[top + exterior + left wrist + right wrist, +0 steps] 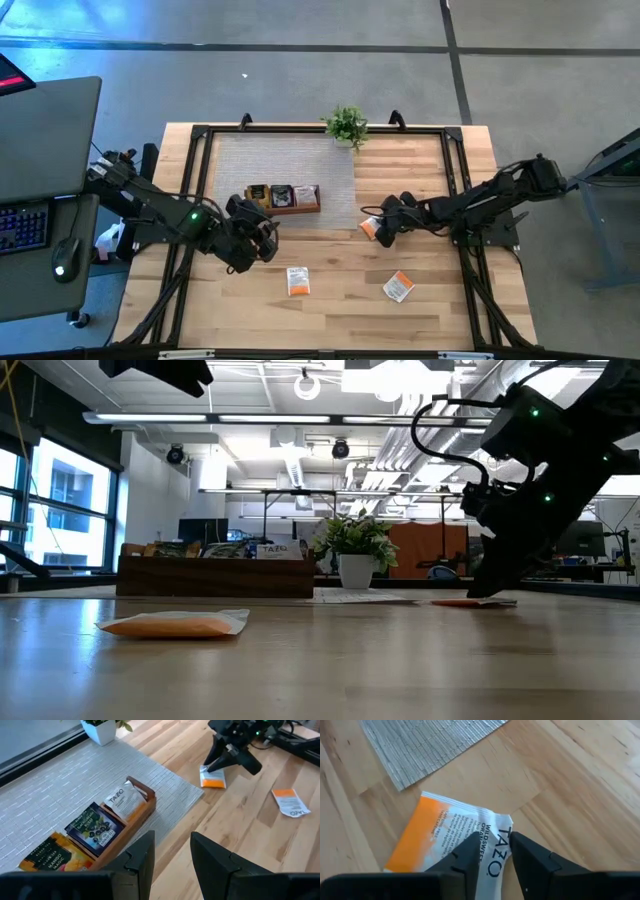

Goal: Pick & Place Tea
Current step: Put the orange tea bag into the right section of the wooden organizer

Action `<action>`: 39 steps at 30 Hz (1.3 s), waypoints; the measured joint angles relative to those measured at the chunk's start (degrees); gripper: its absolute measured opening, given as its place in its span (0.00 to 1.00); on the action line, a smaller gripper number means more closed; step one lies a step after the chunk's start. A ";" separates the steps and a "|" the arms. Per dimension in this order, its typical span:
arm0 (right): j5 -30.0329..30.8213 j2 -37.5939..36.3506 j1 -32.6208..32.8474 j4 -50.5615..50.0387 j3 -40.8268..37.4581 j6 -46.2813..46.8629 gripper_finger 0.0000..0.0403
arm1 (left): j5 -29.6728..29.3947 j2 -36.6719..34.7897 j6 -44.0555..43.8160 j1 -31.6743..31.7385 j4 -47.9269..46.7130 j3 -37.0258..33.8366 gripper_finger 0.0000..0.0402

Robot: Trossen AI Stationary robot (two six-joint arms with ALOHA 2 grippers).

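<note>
Right hand (492,851) is down at an orange-and-white tea sachet (450,840) lying on the tabletop (340,300) just off the grey mat (280,160) corner; its fingers straddle the sachet's white edge, whether clamped cannot be told. Left hand (172,852) waits open beside the wooden tray (285,198) on that mat.

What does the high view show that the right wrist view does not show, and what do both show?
Only the high view shows the wooden tray, the plant, two more orange-and-white sachets lying loose on the table, and the left gripper near the tray. Only the right wrist view shows the TAZO print on the sachet. Both show the right gripper at that sachet, beside the grey mat.
</note>
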 joint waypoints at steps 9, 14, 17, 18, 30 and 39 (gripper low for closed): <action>-3.50 0.37 0.00 8.26 -0.30 -5.06 0.02 | 2.05 0.00 1.02 2.54 -0.49 0.00 0.31; 0.44 0.37 0.80 18.00 4.69 -12.96 0.03 | 1.86 -0.02 2.47 2.53 -0.19 0.00 0.31; 7.11 1.12 1.87 16.90 12.30 -22.83 0.01 | 1.83 -0.02 2.58 2.53 -0.20 0.00 0.31; 8.29 1.81 2.23 16.93 15.18 -26.96 0.01 | 1.81 -0.02 2.58 2.53 -0.19 0.00 0.31; 21.10 29.58 1.29 16.96 46.63 -76.11 0.01 | 3.29 -0.04 2.64 2.37 -0.05 0.00 0.31; 24.36 39.04 -2.19 14.05 51.81 -83.97 0.01 | 6.80 -0.04 2.71 2.37 -0.48 0.00 0.31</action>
